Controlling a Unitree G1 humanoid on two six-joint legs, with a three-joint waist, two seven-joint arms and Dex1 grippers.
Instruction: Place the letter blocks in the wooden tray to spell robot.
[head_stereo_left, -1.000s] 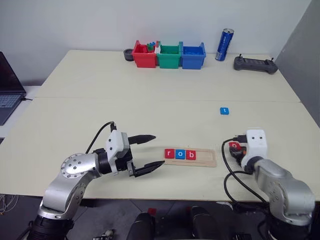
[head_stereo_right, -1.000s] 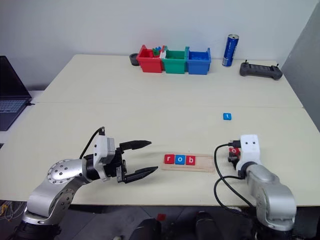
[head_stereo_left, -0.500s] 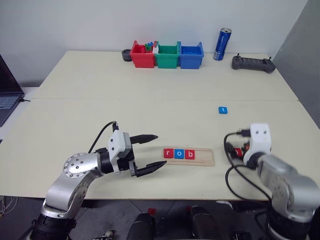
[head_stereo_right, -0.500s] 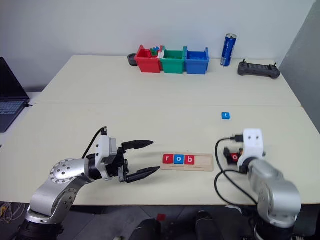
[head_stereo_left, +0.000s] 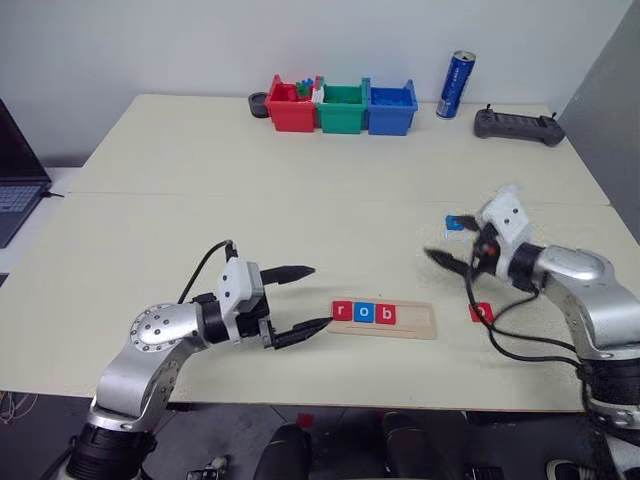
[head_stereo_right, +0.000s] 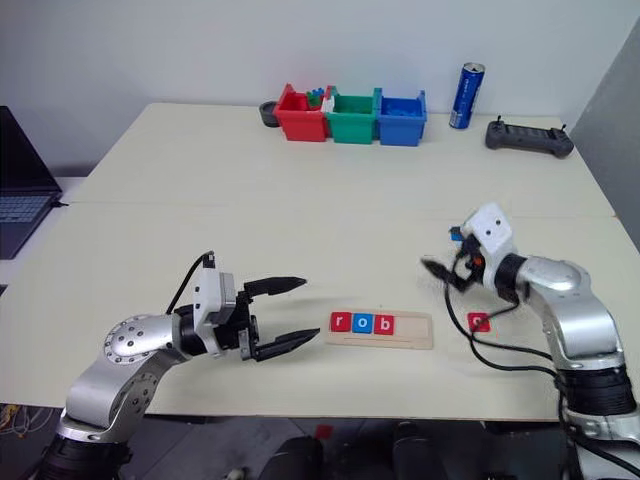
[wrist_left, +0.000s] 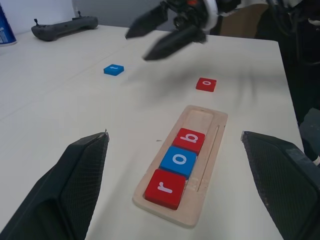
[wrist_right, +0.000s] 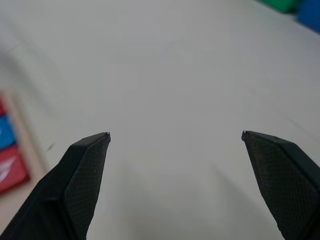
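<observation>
A: Right gripper (head_stereo_right: 440, 272) is noted raised above the table (head_stereo_left: 300, 220), fingers spread wide, nothing held between them. It is pointed inward, toward the centre of the table.

B: And the tile nearest it?

A: The red "o" block (head_stereo_left: 481, 313) is seen lying flat on the table, below and just outboard of the gripper, apart from the fingers. It sits just past the right end of the wooden tray (head_stereo_left: 420, 320), not in it.

B: Handling, as judged?

A: The block is taken to be light, stiff and thin, with a smooth face; a slip is thought likely if it is pinched on the flat. It should be taken by two opposite edges, from above.

B: The rest?

A: "r", "o", "b" blocks (wrist_left: 176, 162) are seated side by side at the tray's left end; two places at the right are left unfilled. The blue "t" block (head_stereo_left: 457, 222) lies farther back on the table, beyond the right gripper.

B: Left side?

A: Left gripper (head_stereo_left: 305, 298) is held level, fingers parted and empty, just beside the tray's left end, not touching it as far as can be told.
</observation>
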